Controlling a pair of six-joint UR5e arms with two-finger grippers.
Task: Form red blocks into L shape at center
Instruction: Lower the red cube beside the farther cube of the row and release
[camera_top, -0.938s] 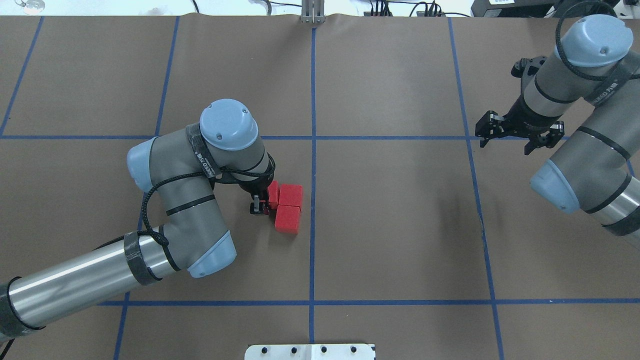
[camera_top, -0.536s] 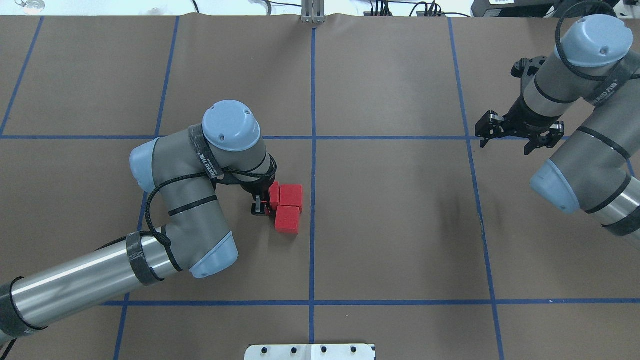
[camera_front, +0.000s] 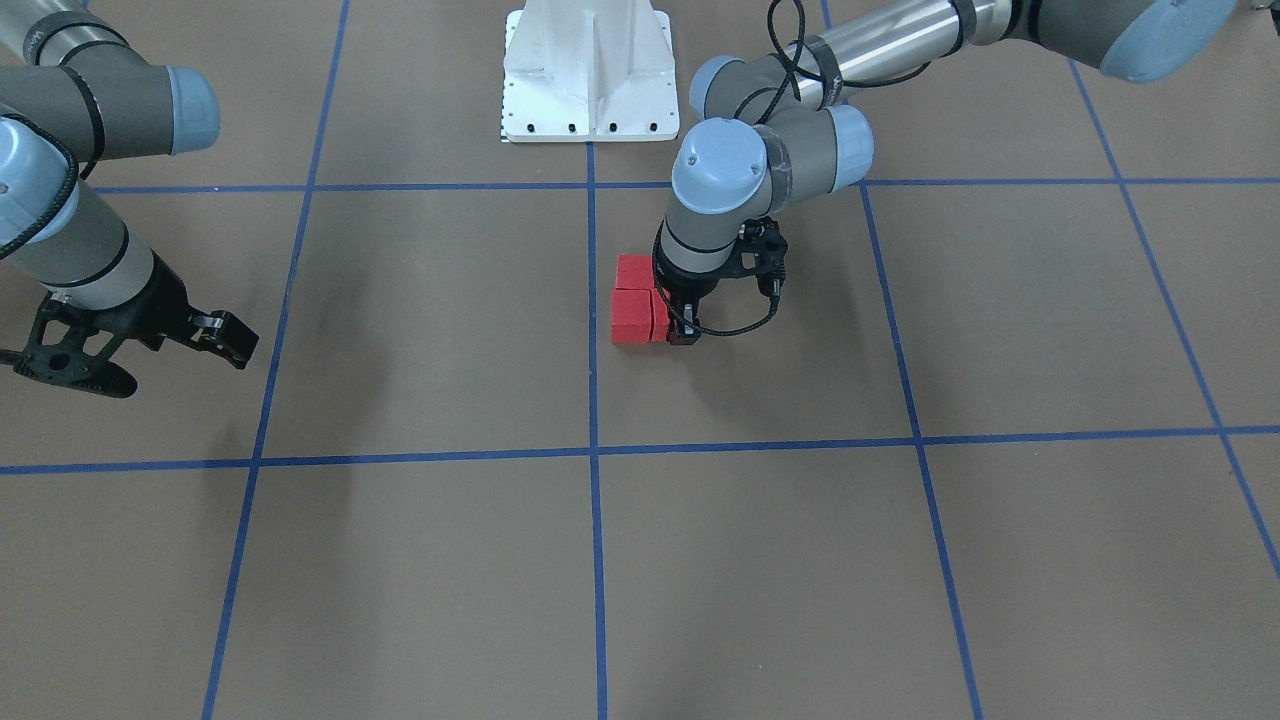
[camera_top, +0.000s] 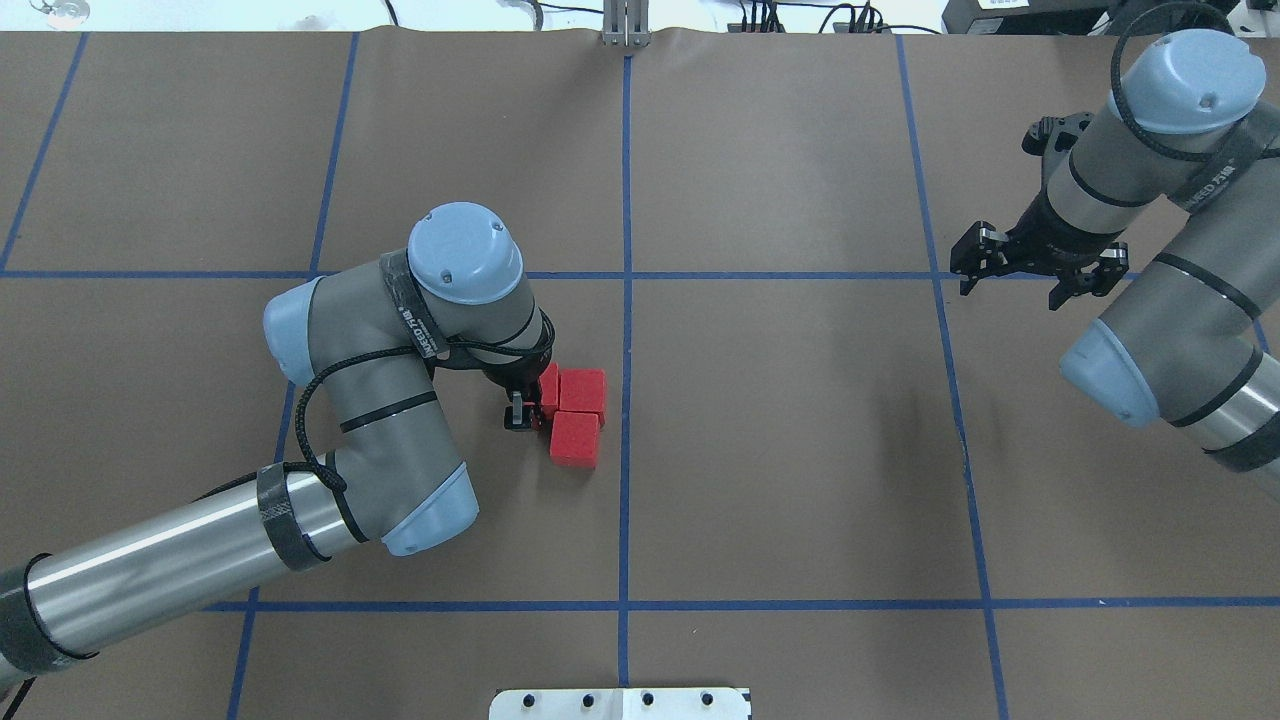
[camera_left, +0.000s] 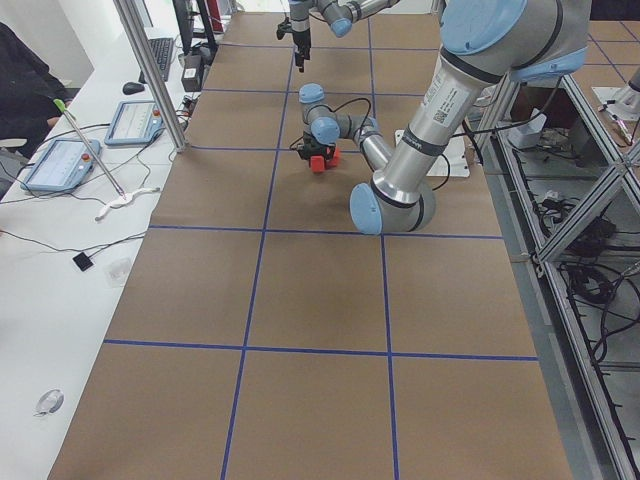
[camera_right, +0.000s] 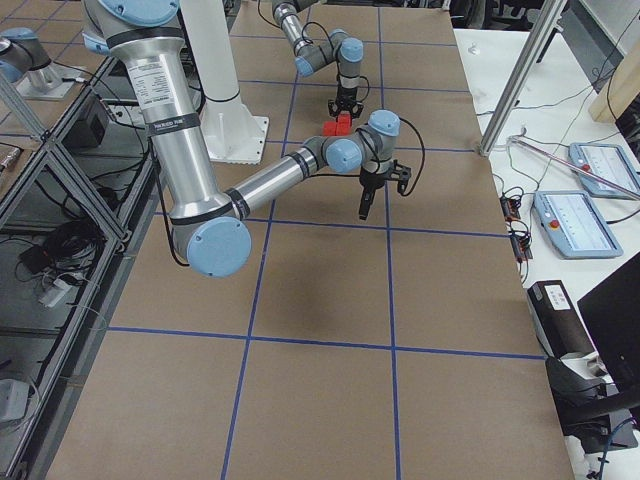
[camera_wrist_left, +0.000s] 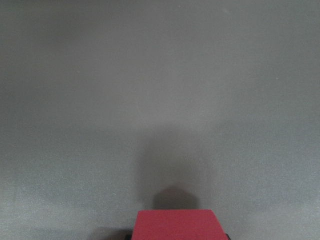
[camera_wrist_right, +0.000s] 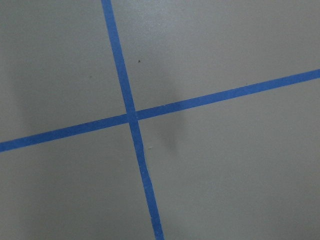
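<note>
Jostling threatened the L: left fingers (camera_top: 522, 405), clamped on the third red block (camera_top: 547, 388) at nine o'clock of the corner block (camera_top: 581, 390) near the worktop (camera_top: 780, 430) centre, could drag it askew on opening; right fingers (camera_top: 1015, 288) gaped empty.

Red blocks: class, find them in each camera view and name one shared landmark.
Front-facing: red blocks just above centre.
Overhead: blocks left of centre.
Exterior left: blocks upper middle.
Exterior right: blocks top centre.
Left wrist: one block, bottom edge.
Right wrist: none.
Landmark: central blue tape line beside them.
</note>
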